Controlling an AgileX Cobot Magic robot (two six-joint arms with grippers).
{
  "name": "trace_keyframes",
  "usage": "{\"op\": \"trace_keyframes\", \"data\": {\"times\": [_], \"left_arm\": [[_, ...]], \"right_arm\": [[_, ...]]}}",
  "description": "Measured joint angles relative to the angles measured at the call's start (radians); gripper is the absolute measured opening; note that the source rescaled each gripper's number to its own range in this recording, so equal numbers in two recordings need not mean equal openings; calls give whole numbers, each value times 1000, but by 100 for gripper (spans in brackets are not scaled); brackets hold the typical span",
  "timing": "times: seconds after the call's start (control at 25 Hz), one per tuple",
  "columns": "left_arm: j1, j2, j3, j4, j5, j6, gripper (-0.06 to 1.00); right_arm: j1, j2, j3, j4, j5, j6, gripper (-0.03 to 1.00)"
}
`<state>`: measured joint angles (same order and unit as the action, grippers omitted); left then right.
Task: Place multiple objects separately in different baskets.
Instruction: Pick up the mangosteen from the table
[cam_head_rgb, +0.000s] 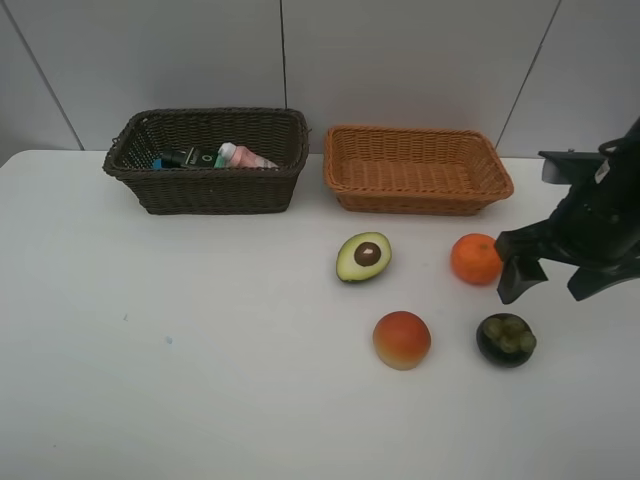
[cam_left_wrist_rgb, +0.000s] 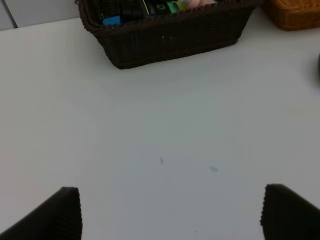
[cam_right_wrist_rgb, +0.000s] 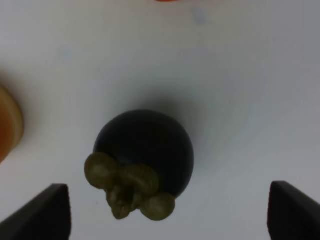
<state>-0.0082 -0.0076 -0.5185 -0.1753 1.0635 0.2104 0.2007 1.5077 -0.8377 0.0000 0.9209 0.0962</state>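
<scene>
Left hand (cam_left_wrist_rgb: 170, 216): fingers spread wide, gripping nothing, over the white surface (cam_head_rgb: 200, 350) on the near side of the dark brown wicker basket (cam_head_rgb: 205, 160). This deeper basket stands far left and holds the dark green pump bottle (cam_head_rgb: 185, 157) and the small pink bottle (cam_head_rgb: 245, 157) lying side by side, with the blue flat eraser (cam_left_wrist_rgb: 111, 20) at its left end. Just beside it to the right stands the shallower light orange-tan wicker basket (cam_head_rgb: 417, 168). Near of that basket, four fruits lie apart on the surface: the avocado half (cam_head_rgb: 363, 256), cut face up; the red-yellow peach (cam_head_rgb: 401, 340), nearer; the orange (cam_head_rgb: 476, 259); and the dark round mangosteen (cam_head_rgb: 506, 340), green calyx up. Right hand (cam_head_rgb: 555, 288): fingers spread wide, holding nothing, just right of the orange, with the mangosteen showing untouched between its fingertips in the wrist view.
</scene>
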Motion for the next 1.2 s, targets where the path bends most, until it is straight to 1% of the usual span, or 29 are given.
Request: {"op": "trace_keyframes", "data": {"times": [0.28, 0.48, 0.72, 0.88, 1.2], "left_arm": [[0, 0, 0, 0, 0, 0, 88], [0, 0, 0, 0, 0, 0, 88], [0, 0, 0, 0, 0, 0, 88], [0, 0, 0, 0, 0, 0, 88], [0, 0, 0, 0, 0, 0, 88]], "right_arm": [[1, 52, 1, 28, -29, -20, 99], [1, 94, 9, 49, -75, -22, 99], [1, 142, 22, 74, -95, -22, 99], [1, 149, 58, 80, -139, -22, 99], [1, 161, 75, 109, -184, -22, 99]]}}
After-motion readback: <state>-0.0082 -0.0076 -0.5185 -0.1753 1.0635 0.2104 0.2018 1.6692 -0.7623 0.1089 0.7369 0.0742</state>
